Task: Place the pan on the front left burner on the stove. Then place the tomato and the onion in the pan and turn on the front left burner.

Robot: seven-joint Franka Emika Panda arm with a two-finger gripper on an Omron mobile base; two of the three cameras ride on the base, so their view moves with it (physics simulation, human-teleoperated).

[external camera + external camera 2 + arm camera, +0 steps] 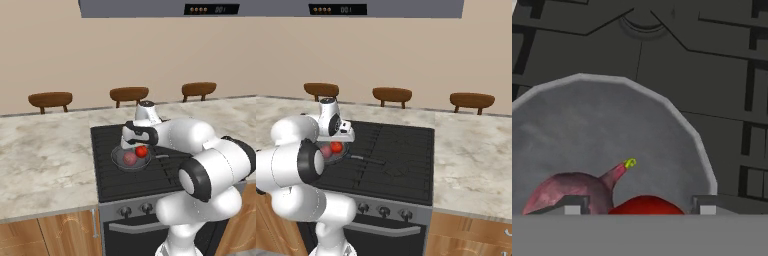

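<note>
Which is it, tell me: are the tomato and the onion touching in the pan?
Cannot tell. In the hand view the tomato and onion sit side by side in the pan, outlines meeting, but the view's bottom edge cuts them off.

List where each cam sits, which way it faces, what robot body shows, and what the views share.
Left base view: behind-left of the arm, facing forward-down at the stove; the arm rises lower right.
Right base view: behind-right, facing the same stove; the arm rises lower left.
Hand view: on the hand, looking down into the pan; fingertips at bottom.
Shared: all three show the pan, the tomato and the onion.
</note>
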